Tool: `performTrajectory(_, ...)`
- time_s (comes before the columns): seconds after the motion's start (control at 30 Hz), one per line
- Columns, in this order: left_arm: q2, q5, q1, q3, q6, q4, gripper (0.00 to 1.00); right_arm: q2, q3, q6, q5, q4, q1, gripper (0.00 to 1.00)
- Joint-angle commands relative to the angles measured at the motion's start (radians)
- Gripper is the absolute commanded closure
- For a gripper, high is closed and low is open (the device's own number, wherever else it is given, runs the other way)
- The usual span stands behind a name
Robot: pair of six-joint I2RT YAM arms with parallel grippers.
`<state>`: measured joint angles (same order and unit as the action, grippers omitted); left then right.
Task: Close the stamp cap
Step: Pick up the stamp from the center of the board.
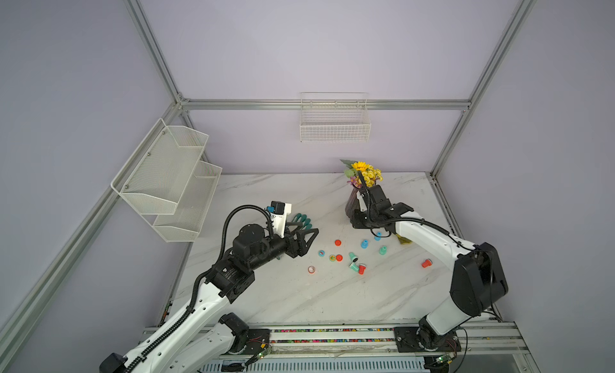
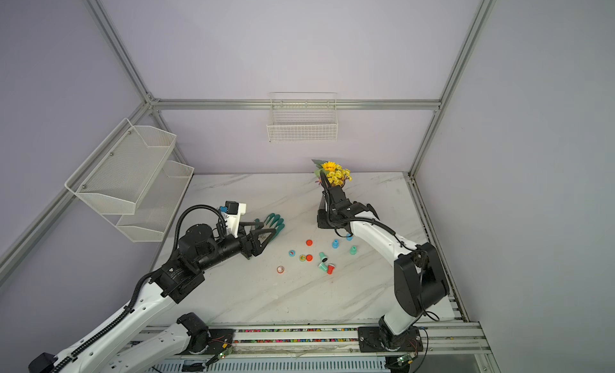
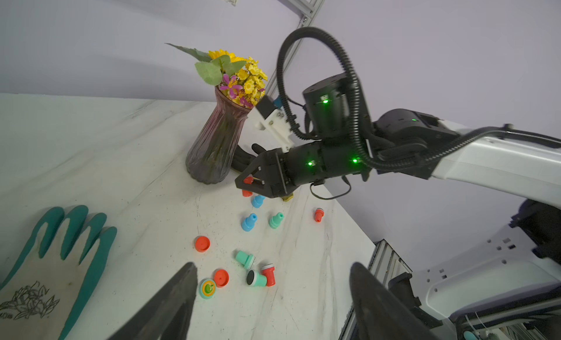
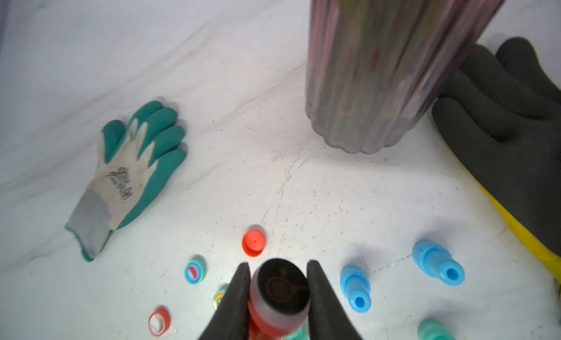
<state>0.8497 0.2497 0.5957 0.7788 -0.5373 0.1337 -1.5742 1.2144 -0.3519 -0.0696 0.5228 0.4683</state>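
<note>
Well, from my seat the right gripper [image 4: 278,263] is the busy one: its two fingers [image 4: 236,296] are pressed in against either side of a red stamp [image 4: 279,305], whose dark rubber face points up at the wrist camera. The stamp is held low over the marble table [image 1: 299,298], near the foot of the ribbed vase [image 4: 379,80] with the yellow flowers. Its lower end is clear of the surface. A loose red cap [image 4: 253,243] lies on the table just beyond the fingertips, apart from the stamp, and a second red cap [image 3: 220,277] lies further off among the scattered pieces. Two blue stamps [image 4: 355,288] sit close by, and a black glove [image 4: 501,126] lies against the vase. The left gripper [image 1: 306,234] hangs above the table with its jaws spread wide and nothing between them. It is next to the teal glove [image 2: 273,221], pointing toward the scatter of stamps and caps and well apart from the red stamp. Through its wrist camera I can see the other arm's grip from the side.
</note>
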Motion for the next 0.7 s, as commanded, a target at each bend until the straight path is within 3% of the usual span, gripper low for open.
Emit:
performTrajectory(0.0, 0.028, -0.049, -0.006, 0.057, -0.018, 0.079, 0.21, 0.089, -0.090, 0.142, -0.173, -0.121, 0.011, 0.78)
performTrajectory(0.37, 0.230, 0.056, 0.049, 0.215, -0.104, 0.202, 0.24, 0.407, -0.439, 0.651, -0.503, -0.518, 0.036, 0.79)
performTrajectory(0.57, 0.301, 0.104, 0.111, 0.303, -0.125, 0.253, 0.24, 0.475, -0.495, 0.936, -0.600, -0.524, 0.039, 0.80)
performTrajectory(0.67, 0.339, 0.124, 0.144, 0.337, -0.129, 0.274, 0.25, 0.477, -0.499, 0.999, -0.648, -0.513, 0.039, 0.83)
